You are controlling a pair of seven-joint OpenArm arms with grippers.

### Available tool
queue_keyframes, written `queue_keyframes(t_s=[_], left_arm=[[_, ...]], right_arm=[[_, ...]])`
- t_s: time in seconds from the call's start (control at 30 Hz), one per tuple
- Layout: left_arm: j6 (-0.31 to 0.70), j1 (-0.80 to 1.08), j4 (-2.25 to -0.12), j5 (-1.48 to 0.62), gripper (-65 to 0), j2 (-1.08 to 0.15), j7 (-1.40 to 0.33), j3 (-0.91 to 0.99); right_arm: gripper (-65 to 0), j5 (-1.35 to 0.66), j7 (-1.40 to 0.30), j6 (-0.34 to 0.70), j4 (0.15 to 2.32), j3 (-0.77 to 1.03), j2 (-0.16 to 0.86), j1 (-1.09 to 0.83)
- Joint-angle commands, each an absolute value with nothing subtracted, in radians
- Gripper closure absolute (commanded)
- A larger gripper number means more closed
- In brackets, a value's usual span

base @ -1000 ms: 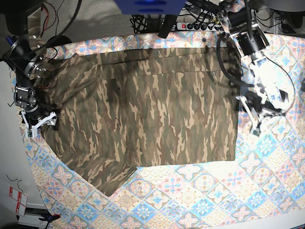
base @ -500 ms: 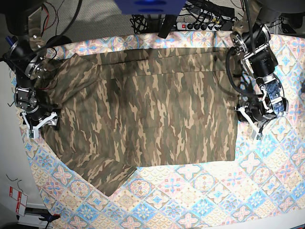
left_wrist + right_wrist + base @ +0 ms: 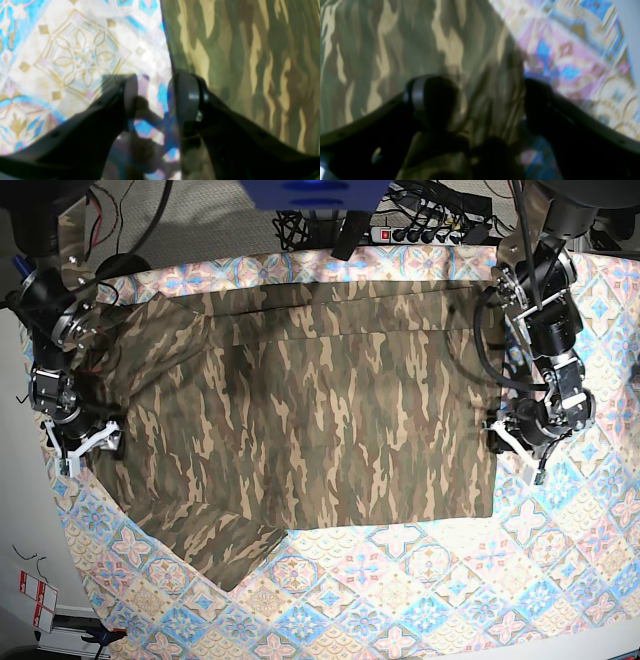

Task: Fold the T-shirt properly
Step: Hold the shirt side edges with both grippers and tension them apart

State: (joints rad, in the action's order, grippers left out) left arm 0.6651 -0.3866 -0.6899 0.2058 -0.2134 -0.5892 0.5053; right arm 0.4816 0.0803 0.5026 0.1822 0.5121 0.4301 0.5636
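The camouflage T-shirt [image 3: 320, 400] lies spread flat across the table, with one sleeve pointing to the lower left. My left gripper [image 3: 518, 450] is low at the shirt's right edge. In the left wrist view this left gripper [image 3: 155, 97] is open: one finger [image 3: 188, 97] rests at the T-shirt [image 3: 250, 62] edge and the other stands over bare cloth. My right gripper [image 3: 88, 447] is at the shirt's left edge. The right wrist view shows the right gripper [image 3: 482, 102] open wide, straddling the edge of the T-shirt [image 3: 382, 50], with fabric lying between its fingers.
A pastel tile-patterned cloth [image 3: 400, 600] covers the table under the shirt. A power strip [image 3: 420, 232] and cables lie beyond the far edge. The table's left edge runs just beside my right arm.
My left arm has swung down and in toward the shirt's right edge and lowered its gripper there. The right arm has shifted only slightly. The shirt has not moved.
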Motion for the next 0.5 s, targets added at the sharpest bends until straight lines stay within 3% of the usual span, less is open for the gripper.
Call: queue_keyframes(t_s=[0.0,0.17,0.23,0.37,0.47], left_arm=[[0.698,-0.383,-0.676,0.229,-25.8,-0.183,-0.661,0.495],[0.698,-0.383,-0.676,0.231,-25.5,-0.16,-0.661,0.493],[0.698,-0.381,-0.676,0.231,-22.7,-0.157,-0.661,0.464],[0.698,-0.374,-0.676,0.225,-14.9,-0.156,-0.661,0.389],[0.698,-0.374,-0.674,0.225,-12.5,-0.156,-0.661,0.38]], right_arm=[[-48.2,0.469,0.105,0.504,0.197,0.515,0.447,0.593],[-47.7,0.473,0.107,0.504,0.199,0.507,0.447,0.611],[-44.4,0.473,0.107,0.506,0.199,0.507,0.446,0.611],[-30.8,0.475,0.107,0.506,0.199,0.506,0.446,0.611],[-20.5,0.475,0.107,0.506,0.199,0.506,0.444,0.611]])
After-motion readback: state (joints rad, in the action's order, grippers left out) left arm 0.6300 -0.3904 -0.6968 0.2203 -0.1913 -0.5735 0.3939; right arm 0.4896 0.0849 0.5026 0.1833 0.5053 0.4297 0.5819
